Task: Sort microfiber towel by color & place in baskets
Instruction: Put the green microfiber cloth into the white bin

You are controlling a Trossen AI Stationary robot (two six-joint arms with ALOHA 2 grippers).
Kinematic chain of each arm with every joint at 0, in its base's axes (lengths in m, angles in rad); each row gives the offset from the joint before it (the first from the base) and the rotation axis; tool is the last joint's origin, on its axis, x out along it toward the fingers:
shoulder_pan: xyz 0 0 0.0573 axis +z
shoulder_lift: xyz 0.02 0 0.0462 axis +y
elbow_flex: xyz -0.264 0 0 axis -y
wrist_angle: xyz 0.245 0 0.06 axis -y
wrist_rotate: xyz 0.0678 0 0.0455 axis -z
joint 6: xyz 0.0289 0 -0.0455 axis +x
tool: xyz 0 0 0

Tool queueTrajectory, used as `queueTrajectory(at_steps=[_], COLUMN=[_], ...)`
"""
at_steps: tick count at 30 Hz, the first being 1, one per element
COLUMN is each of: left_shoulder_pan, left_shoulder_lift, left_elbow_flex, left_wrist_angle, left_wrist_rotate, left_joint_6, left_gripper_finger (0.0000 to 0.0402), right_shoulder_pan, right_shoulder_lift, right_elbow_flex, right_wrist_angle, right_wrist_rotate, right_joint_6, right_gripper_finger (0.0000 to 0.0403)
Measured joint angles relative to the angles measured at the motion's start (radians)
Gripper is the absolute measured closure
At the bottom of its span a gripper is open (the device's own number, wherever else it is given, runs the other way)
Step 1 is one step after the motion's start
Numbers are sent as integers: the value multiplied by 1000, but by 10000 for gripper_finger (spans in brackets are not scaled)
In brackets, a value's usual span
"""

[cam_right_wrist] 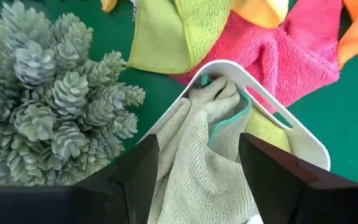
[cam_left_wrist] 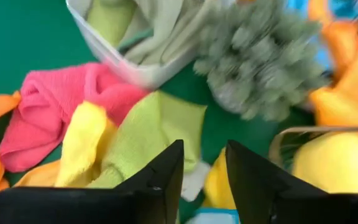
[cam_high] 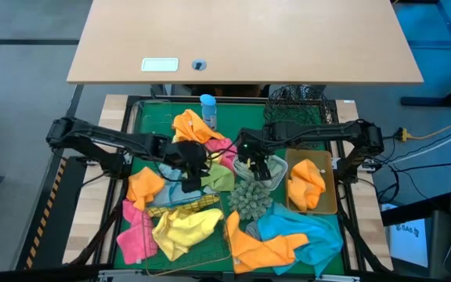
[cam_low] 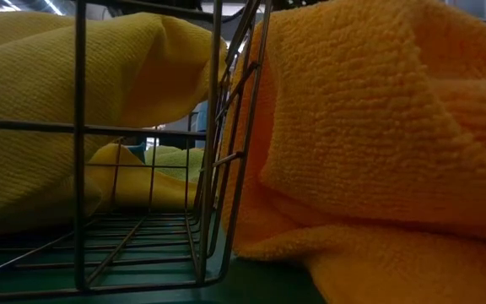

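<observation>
towels [cam_high: 182, 227] heaped, partly overlapping | left tool [cam_left_wrist: 204, 180] released | right tool [cam_right_wrist: 197, 180] released over white tray [cam_right_wrist: 303, 146]

We take this for a robotics lab or workshop. A green work mat [cam_high: 147, 125] sits in a framed rig with two dark arms, a bare wooden desk [cam_high: 288, 39] stands at the far side, and loose cables [cam_high: 437, 141] trail over the grey floor [cam_high: 14, 94] at right.
</observation>
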Motion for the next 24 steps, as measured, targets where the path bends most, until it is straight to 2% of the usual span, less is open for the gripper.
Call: queueTrajectory(at_steps=[9,16,24], left_shoulder_pan=[33,46,46], left_shoulder_lift=[153,254,321], left_elbow_flex=[0,0,0], left_wrist_angle=[-18,-18,-16], left_wrist_rotate=[-35,-98,-101], left_joint_6=[105,112,113], left_gripper_finger=[269,270,271], right_shoulder_pan=[0,0,0], right_shoulder_lift=[0,0,0], right_elbow_flex=[7,7,6], right_wrist_angle=[-7,-5,0], right_wrist_rotate=[-5,-5,-6], right_joint_6=[0,0,0], right_gripper_finger=[180,180,180])
